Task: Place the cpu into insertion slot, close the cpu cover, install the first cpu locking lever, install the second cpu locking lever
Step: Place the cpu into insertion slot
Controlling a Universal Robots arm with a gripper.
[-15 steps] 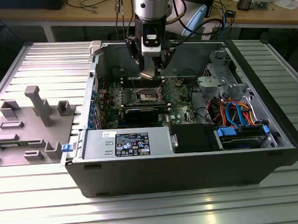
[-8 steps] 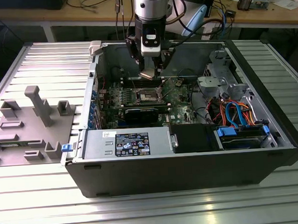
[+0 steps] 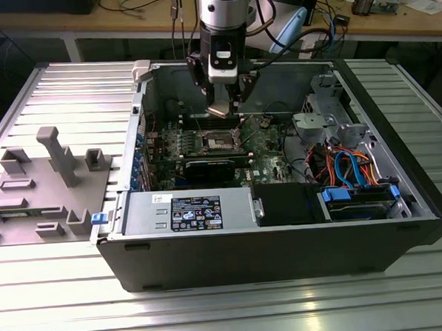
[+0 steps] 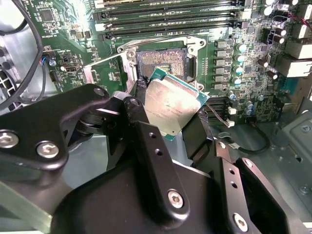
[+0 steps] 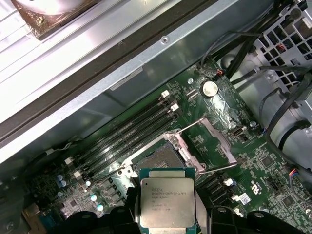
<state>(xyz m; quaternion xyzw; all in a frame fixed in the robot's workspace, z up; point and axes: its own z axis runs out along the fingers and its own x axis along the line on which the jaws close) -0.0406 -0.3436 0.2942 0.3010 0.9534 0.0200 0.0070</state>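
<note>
Fingers: two black fingers (image 4: 196, 141) are closed on the cpu (image 4: 171, 105), pinching it by two opposite edges. In the first wrist view one finger sits against each side of the chip.
Cpu: a flat square chip with a dull silver top and a green rim, held with the metal face up. In both wrist views it hangs above the motherboard, just beside and partly over the insertion slot (image 4: 161, 63), not seated in it.
Insertion slot: a square socket with a dark, bare centre and a silver rim, set in the green motherboard (image 4: 63, 34) next to the long memory slots (image 4: 170, 19).
Cpu cover: the silvery frame plate (image 5: 217, 141) stands swung up and away from the socket, leaving the socket uncovered.
Locking levers: a thin wire rod (image 5: 187, 128) runs along the edge of the raised cover, and a second rod runs along the cover's other side. I cannot tell whether either is hooked.
Arm: in the exterior view the arm (image 3: 224, 9) reaches straight down into an open computer case (image 3: 284, 244), with the chip just above the socket.
Case: it lies on its side, with a power supply (image 3: 194, 211) along the near wall and blue cables (image 3: 347, 166) toward the exterior view's right.
Counter: a ribbed metal counter (image 3: 213, 307) carries the case. A grey holder block (image 3: 51, 174) sits on it at the exterior view's left, apart from the case.
</note>
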